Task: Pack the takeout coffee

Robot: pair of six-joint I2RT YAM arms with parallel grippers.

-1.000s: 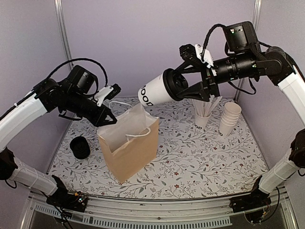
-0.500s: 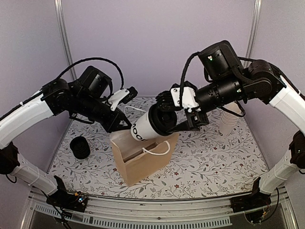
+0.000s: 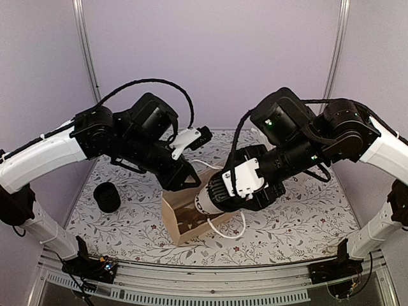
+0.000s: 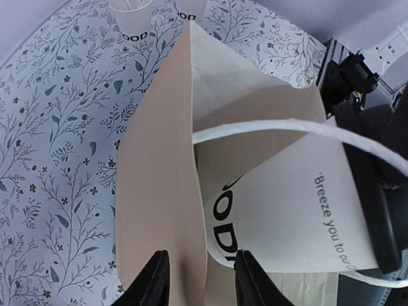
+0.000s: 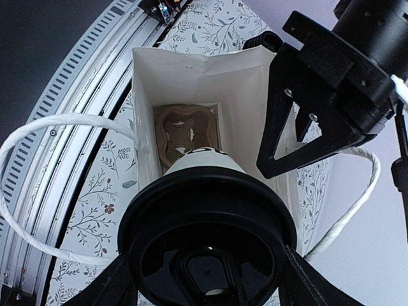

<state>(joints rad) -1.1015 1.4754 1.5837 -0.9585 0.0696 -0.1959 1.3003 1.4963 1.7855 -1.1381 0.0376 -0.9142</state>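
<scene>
Takeout coffee [image 4: 287, 217] sits tilted in the mouth of the paper bag [image 3: 182, 220], its tapered white paper body base-first between the bag's walls and its glossy black round lid at the upper, outer end. The cup's wall is smooth, with bold black lettering and a fine printed line of text. The right gripper [image 5: 210, 284] is clamped on the lid end, a black finger on either side of the rim. From that wrist you look straight down the cup into the bag: a pale, creased interior, and at the bottom a brown moulded insert [image 5: 185, 127] with round hollows. A white twisted-cord handle [image 4: 287, 127] arcs across the cup, and a second loop hangs out on the near side. The bag is matte brown kraft outside, sharply folded along its side gusset. The left gripper [image 4: 201, 277] straddles that folded edge, and look, its black fingertips stand apart, paper between them, not pinching. Underneath is the table [image 4: 57, 127], covered in a white cloth printed with grey sprigs and small dark flowers. A stack of black lids [image 3: 107, 196] stands well apart to the left.
</scene>
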